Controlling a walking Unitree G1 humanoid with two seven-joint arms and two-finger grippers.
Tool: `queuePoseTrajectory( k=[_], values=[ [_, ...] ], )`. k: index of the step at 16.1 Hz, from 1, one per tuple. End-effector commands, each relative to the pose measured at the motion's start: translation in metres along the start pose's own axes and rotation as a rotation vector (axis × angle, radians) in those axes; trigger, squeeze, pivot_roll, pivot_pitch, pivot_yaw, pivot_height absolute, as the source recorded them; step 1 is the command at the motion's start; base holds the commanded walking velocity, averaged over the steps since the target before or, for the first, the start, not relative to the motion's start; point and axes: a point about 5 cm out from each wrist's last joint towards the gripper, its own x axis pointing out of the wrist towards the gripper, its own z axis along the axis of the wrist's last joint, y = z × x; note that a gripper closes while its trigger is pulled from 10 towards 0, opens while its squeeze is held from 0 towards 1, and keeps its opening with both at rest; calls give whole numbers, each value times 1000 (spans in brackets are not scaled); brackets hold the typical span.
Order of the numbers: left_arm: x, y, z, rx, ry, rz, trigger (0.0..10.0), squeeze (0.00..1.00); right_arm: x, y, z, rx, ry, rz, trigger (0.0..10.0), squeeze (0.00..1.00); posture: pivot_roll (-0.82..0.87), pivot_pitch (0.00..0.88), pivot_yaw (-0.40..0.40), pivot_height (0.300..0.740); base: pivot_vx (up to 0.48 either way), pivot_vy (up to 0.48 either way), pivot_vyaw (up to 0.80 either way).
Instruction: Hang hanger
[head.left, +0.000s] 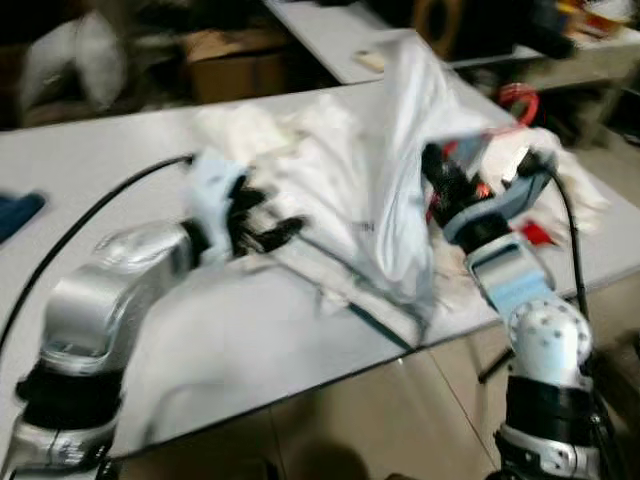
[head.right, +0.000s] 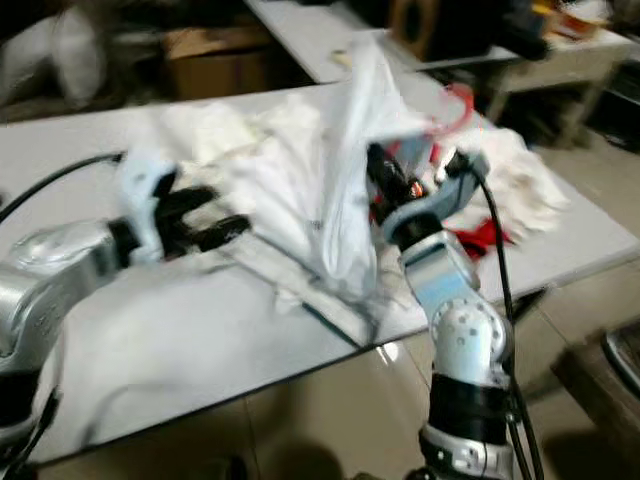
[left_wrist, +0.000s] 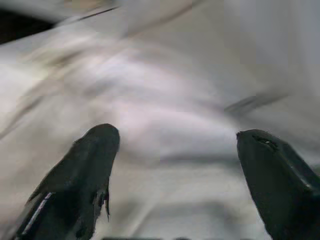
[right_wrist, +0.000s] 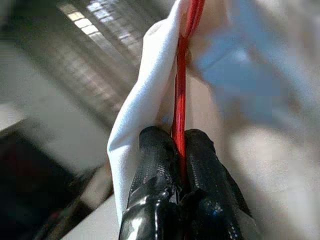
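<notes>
We stood before a long white table (head.left: 250, 360) strewn with pale laundry, with another table and boxes blurred behind it. Over the middle of it rose a white garment (head.left: 400, 170), pulled up into a peak above the heap while its lower folds trailed on the tabletop. Our right gripper (right_wrist: 177, 150) held that peak aloft: its two black fingers were pinched tight on a thin red hanger (right_wrist: 181, 90), the wire running straight up out of the jaws along the fingers' own line, with the cloth draped down one side of it. In the head views the hanger (head.right: 452, 105) showed as a red loop just beyond the right wrist, so its long axis stood roughly upright and the right arm was plainly the nearer one, already carrying it. Our left gripper (head.left: 262, 225) hung low over the table, beside the garment's trailing edge, fingers spread wide with nothing between them, pointed at the cloth. We judged the next move to hinge on lifting the hanger clear, the left arm free to steady the fabric.
</notes>
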Motion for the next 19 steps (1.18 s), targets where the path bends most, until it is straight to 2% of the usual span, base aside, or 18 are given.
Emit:
queuePoseTrajectory(
  k=[1,2,3,4,5,7,9,11,16,17,19],
  values=[
    [-11,10,-9,-8,40,129,10000,1000,-3,21,8,-13,2,111,10000,0,22,0,1,740,0,0,800],
    [-15,7,-13,-1,43,165,10000,949,-5,23,9,-36,8,128,10000,0,30,1,0,740,0,0,800],
    [-15,2,-13,-34,27,188,10000,667,-6,26,11,-51,11,141,10000,0,41,5,-5,740,0,0,800],
    [-15,0,-14,-51,20,191,10000,533,-6,28,12,-57,10,151,10000,0,41,13,-5,740,0,0,800],
    [-12,-11,-22,-107,-11,178,10000,0,-8,44,20,-72,-10,207,10000,0,14,27,4,740,0,0,800],
    [-6,-20,-28,-113,-15,195,10000,0,-8,56,32,-91,-37,244,10000,0,-2,37,9,740,0,0,800],
    [1,-30,-25,-124,-43,187,10000,0,-11,64,41,-118,-55,266,10000,0,-10,43,-4,740,0,0,800],
    [4,-33,-24,-103,-50,196,10000,0,-12,64,44,-141,-52,257,10000,0,-7,31,-12,740,0,0,800],
    [9,-33,-21,-76,-69,209,10000,0,-10,66,44,-128,-20,253,10000,0,-11,20,-20,740,0,0,800],
    [9,-35,-20,-66,-69,206,10000,0,-10,65,47,-164,-35,229,10000,0,-13,21,-20,740,0,0,800],
    [10,-37,-20,-53,-74,201,10000,0,-11,66,49,-166,-51,237,10000,0,-15,21,-22,740,0,0,800]
  ],
)
